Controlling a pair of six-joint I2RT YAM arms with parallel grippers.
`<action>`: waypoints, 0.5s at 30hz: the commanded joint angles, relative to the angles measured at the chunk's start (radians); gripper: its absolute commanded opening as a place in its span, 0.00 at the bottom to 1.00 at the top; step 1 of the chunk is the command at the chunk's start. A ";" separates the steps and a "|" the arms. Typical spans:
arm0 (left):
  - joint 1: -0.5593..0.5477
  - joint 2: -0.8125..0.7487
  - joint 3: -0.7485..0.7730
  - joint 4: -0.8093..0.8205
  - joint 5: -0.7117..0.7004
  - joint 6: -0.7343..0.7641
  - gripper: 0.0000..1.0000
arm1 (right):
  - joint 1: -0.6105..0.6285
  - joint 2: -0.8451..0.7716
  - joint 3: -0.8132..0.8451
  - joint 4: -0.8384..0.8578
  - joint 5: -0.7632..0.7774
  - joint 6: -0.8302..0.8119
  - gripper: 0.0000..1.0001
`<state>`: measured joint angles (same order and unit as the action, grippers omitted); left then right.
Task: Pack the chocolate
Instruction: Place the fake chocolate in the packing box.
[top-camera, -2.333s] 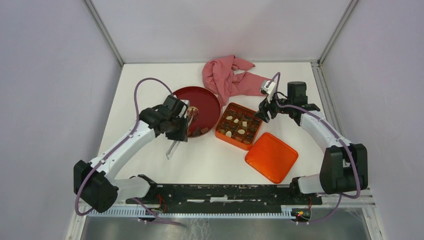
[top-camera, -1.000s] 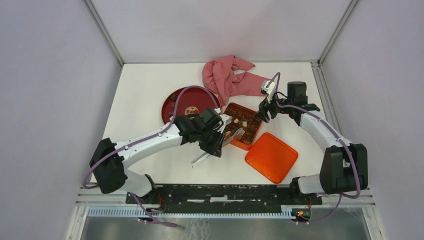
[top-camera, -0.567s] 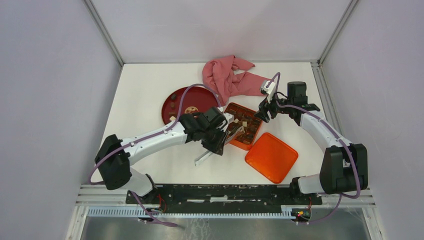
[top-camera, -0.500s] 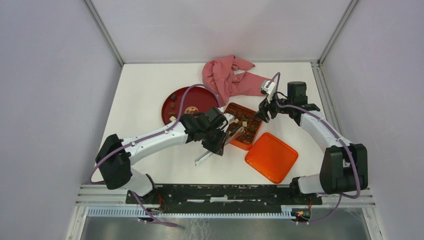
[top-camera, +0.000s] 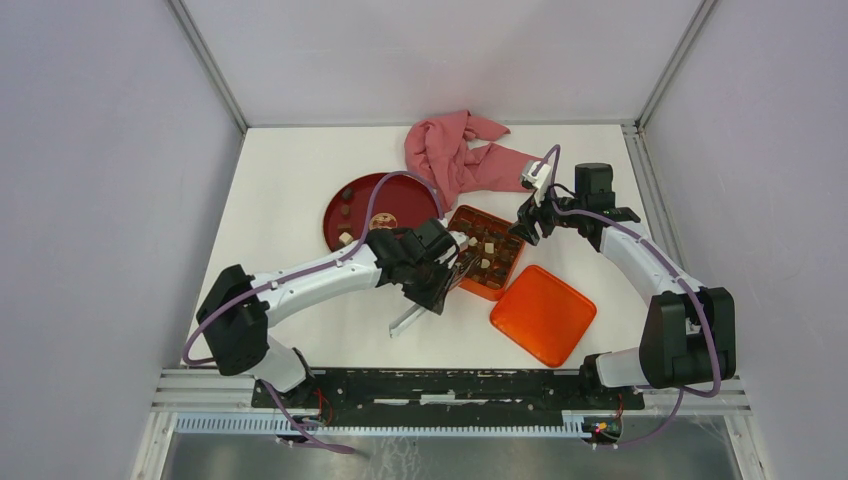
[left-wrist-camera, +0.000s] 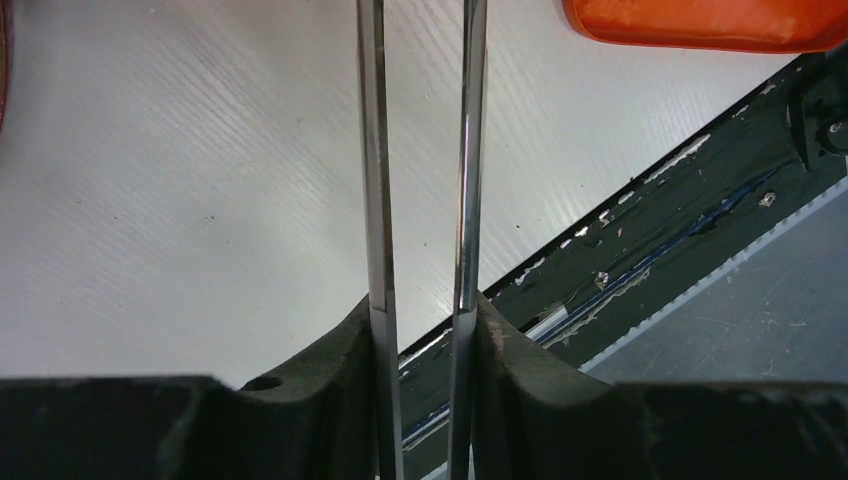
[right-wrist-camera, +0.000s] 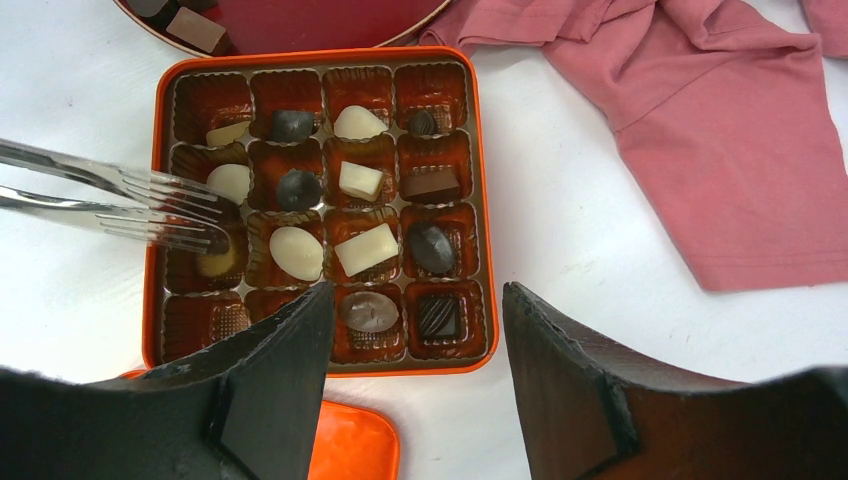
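Top external: tongs (top-camera: 403, 321), plate (top-camera: 368, 194) to tin (top-camera: 509, 268)

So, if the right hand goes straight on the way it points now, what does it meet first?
Most likely the orange tin, at its near row where dark chocolates sit. The right hand is open, nothing shows between; its height above is unclear.

The white tabletop (top-camera: 300, 170) is being occupied by a dark-red plate (top-camera: 405, 200) beyond the left gripper (top-camera: 442, 278), an orange tin (top-camera: 484, 292) between both grippers, an orange lid (top-camera: 543, 314) nearer than the right gripper (top-camera: 527, 228), a pink cloth (top-camera: 455, 155) beyond it.
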<state>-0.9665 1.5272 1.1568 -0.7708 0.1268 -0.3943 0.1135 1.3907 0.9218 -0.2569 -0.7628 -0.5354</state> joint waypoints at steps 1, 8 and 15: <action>-0.008 -0.005 0.046 0.006 -0.028 -0.008 0.39 | 0.003 0.004 0.038 0.007 -0.017 -0.014 0.69; -0.008 -0.011 0.046 0.002 -0.029 -0.009 0.40 | 0.003 0.005 0.038 0.007 -0.017 -0.014 0.68; -0.009 -0.019 0.047 0.002 -0.037 -0.012 0.40 | 0.002 0.006 0.038 0.006 -0.017 -0.014 0.68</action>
<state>-0.9691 1.5272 1.1606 -0.7765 0.1055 -0.3943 0.1135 1.3907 0.9218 -0.2569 -0.7628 -0.5400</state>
